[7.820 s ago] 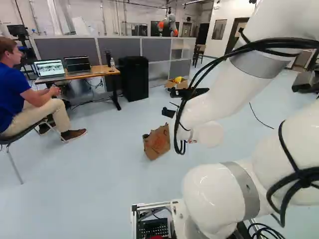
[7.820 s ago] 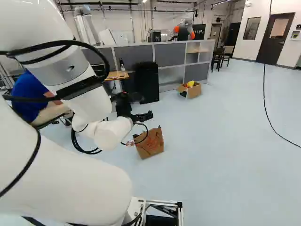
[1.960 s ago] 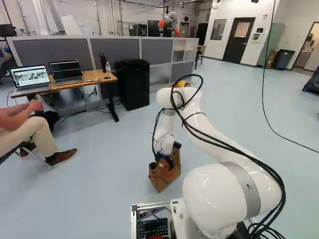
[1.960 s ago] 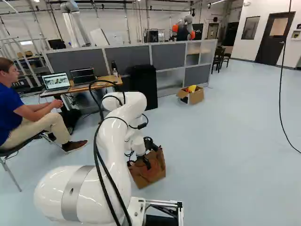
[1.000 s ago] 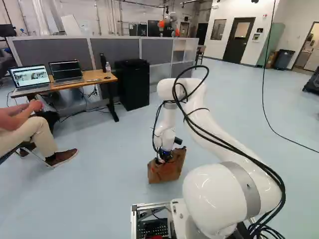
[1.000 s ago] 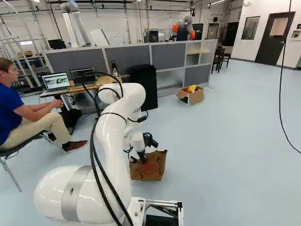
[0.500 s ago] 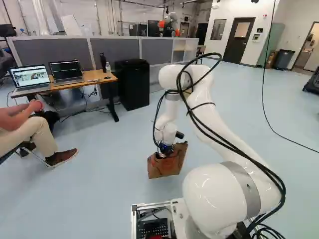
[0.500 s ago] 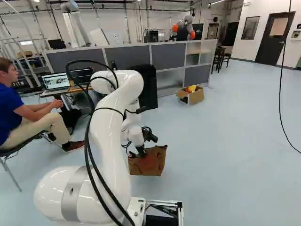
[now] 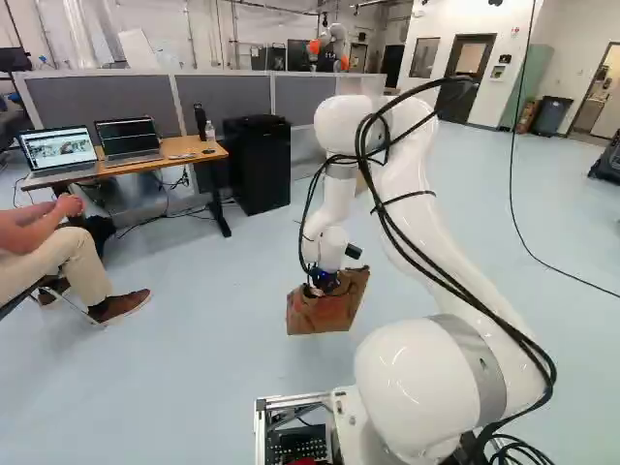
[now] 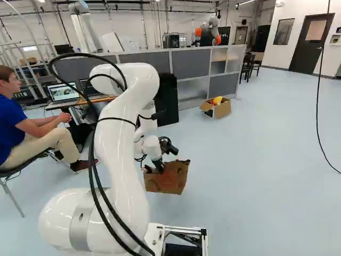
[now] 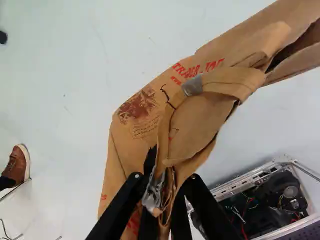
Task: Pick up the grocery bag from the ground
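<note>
So my white arm has come up a bit since half a second ago, and the brown paper grocery bag rose with it, now hanging in the lower middle of the left base view. My black two-finger gripper has its fingers pinched on its grey-taped paper top.

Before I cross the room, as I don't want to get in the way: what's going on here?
The white robot arm is picking up a brown paper grocery bag. Its fingers are closed on the taped paper near the bag's top. The bag hangs from them at a slant and looks clear of the floor, though only by a little.
</note>
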Robot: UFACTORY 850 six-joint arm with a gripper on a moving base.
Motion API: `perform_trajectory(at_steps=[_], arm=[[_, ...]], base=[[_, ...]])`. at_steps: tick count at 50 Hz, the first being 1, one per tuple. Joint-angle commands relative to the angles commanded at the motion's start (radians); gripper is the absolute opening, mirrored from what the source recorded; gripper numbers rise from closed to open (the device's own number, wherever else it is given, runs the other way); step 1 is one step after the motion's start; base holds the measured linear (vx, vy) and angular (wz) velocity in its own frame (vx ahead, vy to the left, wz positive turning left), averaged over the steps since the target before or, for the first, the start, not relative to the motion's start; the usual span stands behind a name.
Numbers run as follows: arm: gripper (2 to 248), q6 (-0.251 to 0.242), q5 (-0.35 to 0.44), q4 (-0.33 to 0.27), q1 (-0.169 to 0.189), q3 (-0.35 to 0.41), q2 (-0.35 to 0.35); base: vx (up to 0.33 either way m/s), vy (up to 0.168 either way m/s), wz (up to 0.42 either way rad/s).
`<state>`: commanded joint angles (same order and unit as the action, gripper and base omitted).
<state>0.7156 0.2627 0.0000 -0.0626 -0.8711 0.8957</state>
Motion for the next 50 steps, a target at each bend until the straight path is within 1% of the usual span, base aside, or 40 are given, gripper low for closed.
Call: perform_trajectory(at_steps=[50], arm=[[23, 0.0, 0.0, 0.0, 0.0, 0.229, -0.393]], base=[[0.0, 0.0, 0.0]])
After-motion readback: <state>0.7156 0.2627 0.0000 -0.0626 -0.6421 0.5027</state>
